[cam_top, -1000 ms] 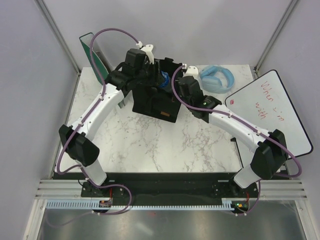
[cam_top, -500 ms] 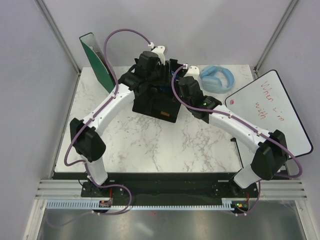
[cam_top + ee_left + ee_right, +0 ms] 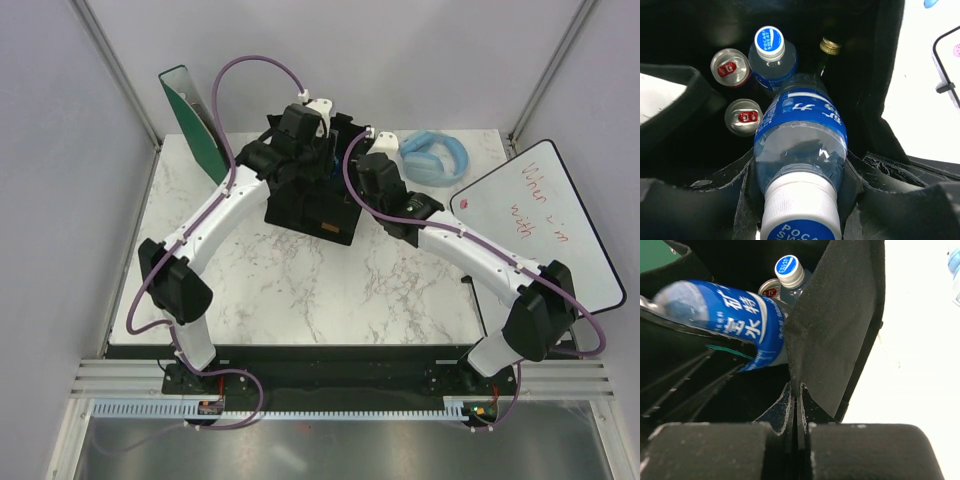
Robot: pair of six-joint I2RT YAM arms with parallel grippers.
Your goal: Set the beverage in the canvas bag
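The beverage (image 3: 801,145), a clear bottle with a blue label and a white cap, hangs tilted inside the mouth of the black canvas bag (image 3: 310,205). My left gripper (image 3: 801,167) is shut on its neck and shoulder, a black finger (image 3: 746,182) on either side. Below it in the bag stand another capped bottle (image 3: 771,55), two cans (image 3: 730,67) and a dark bottle with a gold cap (image 3: 830,46). My right gripper (image 3: 797,390) is shut on the top edge of the bag wall (image 3: 835,325), with the held beverage (image 3: 725,315) just to its left.
Blue headphones (image 3: 435,155) lie at the back right of the marble table. A whiteboard with red writing (image 3: 545,220) leans at the right edge. A green board (image 3: 195,125) stands at the back left.
My left arm has come down a little with the bottle, over the bag's opening. The right arm has held still on the bag wall.
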